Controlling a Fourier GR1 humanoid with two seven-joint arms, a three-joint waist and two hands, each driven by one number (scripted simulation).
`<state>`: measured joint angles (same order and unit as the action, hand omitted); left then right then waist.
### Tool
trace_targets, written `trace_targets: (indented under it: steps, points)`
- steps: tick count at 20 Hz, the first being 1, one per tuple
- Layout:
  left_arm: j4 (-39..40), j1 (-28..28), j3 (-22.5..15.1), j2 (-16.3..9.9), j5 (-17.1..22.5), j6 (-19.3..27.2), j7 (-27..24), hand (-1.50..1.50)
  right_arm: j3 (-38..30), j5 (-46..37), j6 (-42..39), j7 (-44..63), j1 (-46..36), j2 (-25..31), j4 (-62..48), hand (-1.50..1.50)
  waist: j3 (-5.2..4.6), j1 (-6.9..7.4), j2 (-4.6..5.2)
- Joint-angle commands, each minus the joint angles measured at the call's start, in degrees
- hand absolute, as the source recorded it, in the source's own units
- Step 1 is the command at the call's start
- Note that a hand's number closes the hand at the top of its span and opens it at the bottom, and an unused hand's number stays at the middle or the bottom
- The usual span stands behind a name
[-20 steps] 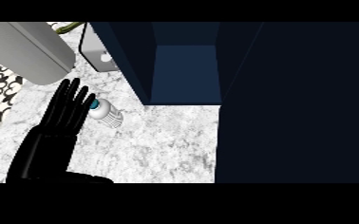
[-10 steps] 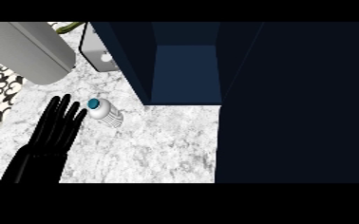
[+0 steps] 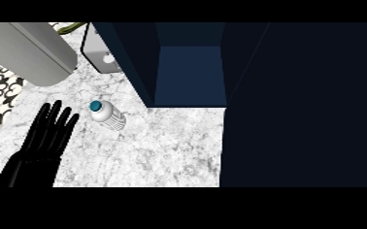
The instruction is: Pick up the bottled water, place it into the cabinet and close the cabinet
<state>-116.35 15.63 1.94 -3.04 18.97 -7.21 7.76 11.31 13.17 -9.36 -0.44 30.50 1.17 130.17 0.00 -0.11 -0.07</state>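
Observation:
The bottled water (image 3: 108, 114) is a small white bottle with a blue cap, standing on the marble counter (image 3: 158, 145) just left of the cabinet. The dark blue cabinet (image 3: 190, 73) is open, its inside showing as a lighter blue recess. Its door (image 3: 294, 106) stands swung out as a wide dark panel filling the right side. My left hand (image 3: 44, 140) is at the lower left with straight fingers pointing up, open and holding nothing. It lies a short way left of and below the bottle, not touching it. My right hand does not show.
A large grey rounded object (image 3: 32, 51) lies at the upper left. A light grey box (image 3: 100, 53) stands between it and the cabinet's left wall. A black-and-white patterned strip (image 3: 7, 94) runs along the left edge.
My left hand has drawn back down and to the left, away from the bottle it was beside a second ago. The bottle and cabinet have not moved.

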Motion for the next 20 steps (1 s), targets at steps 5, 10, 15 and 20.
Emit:
trace_targets:
  steps: [5,10,15,20]
  points:
    - [8.74,-3.20,5.00,-0.08,-1.36,-0.80,-6.33,-1.50,2.07,-2.11,-1.90,-4.54,3.87,0.24,-1.41,-1.50,-0.01,-0.16,0.00]
    - [19.50,-9.85,8.76,-3.42,-1.51,-3.25,-9.14,-1.50,-0.19,1.29,-3.44,-5.81,3.39,1.11,-2.23,-1.50,-0.01,-0.33,0.05]
    - [23.68,-10.32,8.24,-3.90,-5.46,-3.78,-12.06,-1.50,1.69,-1.67,-1.11,-5.10,1.81,0.28,-2.43,-1.50,-0.01,-0.18,0.04]
    - [37.32,-15.52,12.45,-6.93,-3.84,-7.59,-17.42,-1.50,3.50,-2.21,-4.36,-11.14,10.58,1.57,-0.49,-1.50,-0.02,-0.65,0.01]
